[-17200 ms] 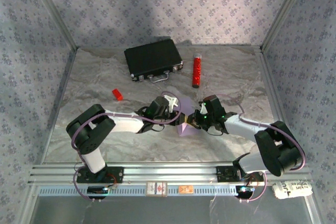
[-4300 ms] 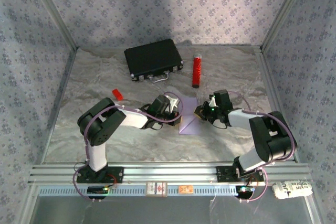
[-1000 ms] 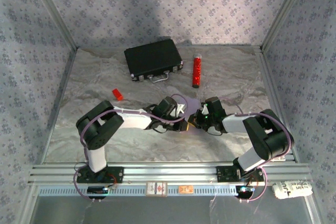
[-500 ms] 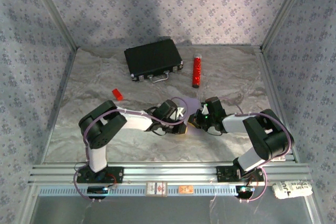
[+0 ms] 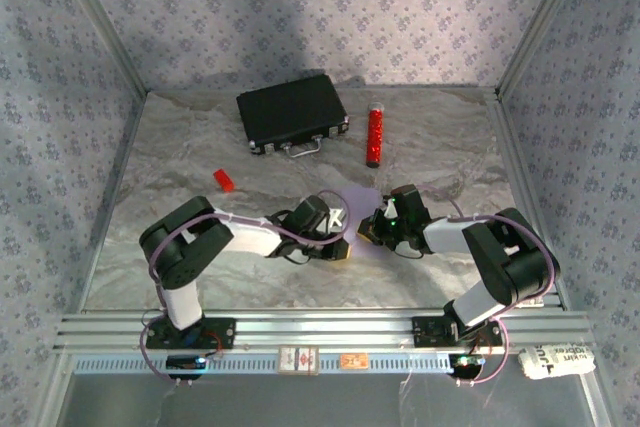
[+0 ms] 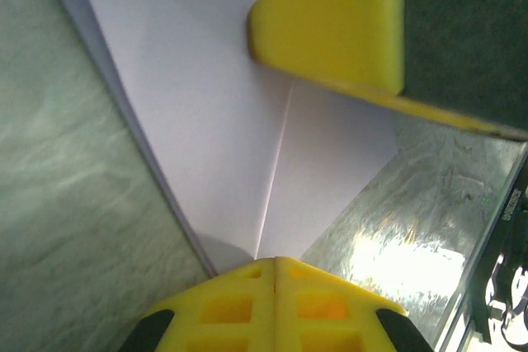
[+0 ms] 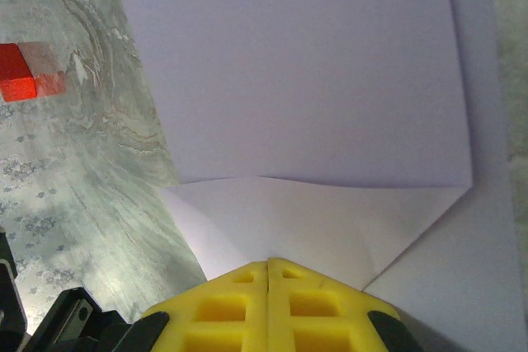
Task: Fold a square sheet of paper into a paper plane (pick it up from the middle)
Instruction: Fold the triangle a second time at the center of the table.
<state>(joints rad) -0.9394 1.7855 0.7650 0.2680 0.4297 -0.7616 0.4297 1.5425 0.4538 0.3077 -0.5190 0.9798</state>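
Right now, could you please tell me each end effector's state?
Left end effector: closed, tip at the lilac paper.
Right end effector: closed, tip at it too.

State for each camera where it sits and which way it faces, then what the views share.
Top external: above and behind the bases, looking down on the table; both arms, left gripper and right gripper meeting at the lilac paper.
Left wrist: on the left arm, looking along its shut fingers at the creased paper.
Right wrist: on the right arm, shut fingers over the paper, red block beyond.
Shared: the paper.
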